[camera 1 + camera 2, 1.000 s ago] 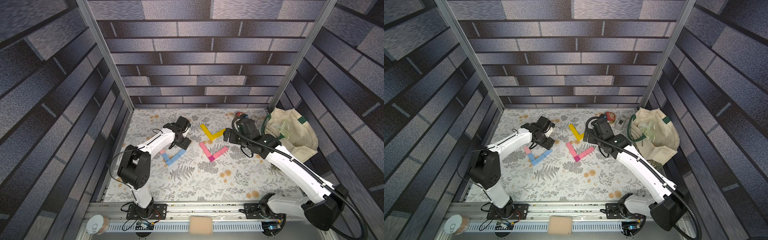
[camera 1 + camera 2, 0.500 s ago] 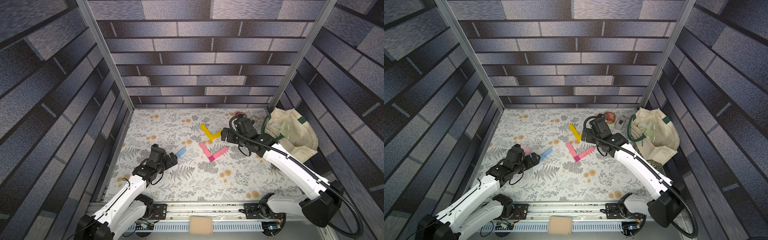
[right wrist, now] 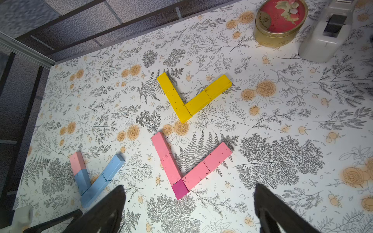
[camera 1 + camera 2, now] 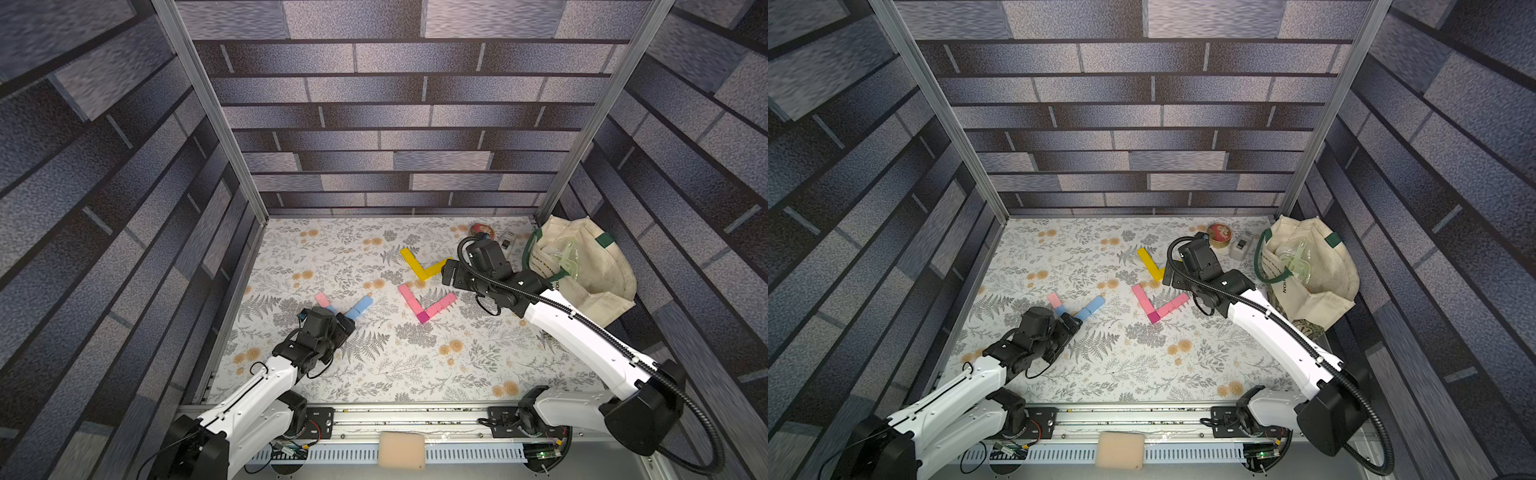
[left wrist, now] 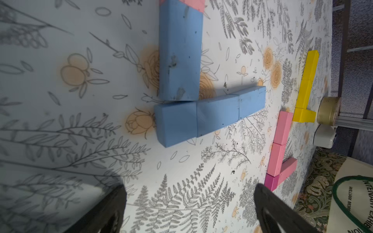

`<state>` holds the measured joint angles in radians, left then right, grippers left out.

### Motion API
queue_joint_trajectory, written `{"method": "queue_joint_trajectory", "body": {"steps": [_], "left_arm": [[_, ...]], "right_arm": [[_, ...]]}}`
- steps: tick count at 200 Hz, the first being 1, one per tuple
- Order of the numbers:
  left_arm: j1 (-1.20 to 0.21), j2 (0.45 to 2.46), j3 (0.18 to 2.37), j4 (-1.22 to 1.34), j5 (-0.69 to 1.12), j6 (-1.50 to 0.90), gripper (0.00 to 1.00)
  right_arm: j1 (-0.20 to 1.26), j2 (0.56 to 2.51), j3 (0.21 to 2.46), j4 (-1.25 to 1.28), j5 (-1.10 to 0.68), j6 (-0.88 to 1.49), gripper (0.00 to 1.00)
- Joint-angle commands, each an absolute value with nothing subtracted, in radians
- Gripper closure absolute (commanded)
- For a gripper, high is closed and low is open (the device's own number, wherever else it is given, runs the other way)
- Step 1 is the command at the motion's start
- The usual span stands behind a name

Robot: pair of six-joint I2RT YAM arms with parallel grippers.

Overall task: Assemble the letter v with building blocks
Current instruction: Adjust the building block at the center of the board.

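— Where is the left gripper (image 5: 189, 193), set against a second ago?
— Drawn back from above the blue V (image 5: 201, 115) toward the front rail (image 4: 415, 415), jaws spread wide with nothing between them. The blue V lies flat just ahead of it, one arm tipped with a pink brick (image 3: 77, 162).
— And the right gripper (image 3: 189, 191)?
— Barely shifted, also wide and empty, beside the yellow V (image 3: 189, 100). The pink V (image 3: 181, 171), with the magenta cube (image 3: 180, 189) at its corner, lies unmoved nearby.
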<state>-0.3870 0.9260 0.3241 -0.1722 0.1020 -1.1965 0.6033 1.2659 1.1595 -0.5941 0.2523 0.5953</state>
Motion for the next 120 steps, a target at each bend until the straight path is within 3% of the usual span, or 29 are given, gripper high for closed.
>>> {"method": "queue_joint_trajectory", "body": {"steps": [1,120], "left_arm": [[-0.350,0.959,0.302,-0.088,0.138,-1.221,0.00],[-0.288,1.026,0.352,-0.127,0.125,-1.145,0.00]], "right_arm": [[0.595,1.240,1.146,-0.586,0.259,0.606,0.00],[0.597,1.232,1.146,-0.584,0.271,0.604,0.00]]}}
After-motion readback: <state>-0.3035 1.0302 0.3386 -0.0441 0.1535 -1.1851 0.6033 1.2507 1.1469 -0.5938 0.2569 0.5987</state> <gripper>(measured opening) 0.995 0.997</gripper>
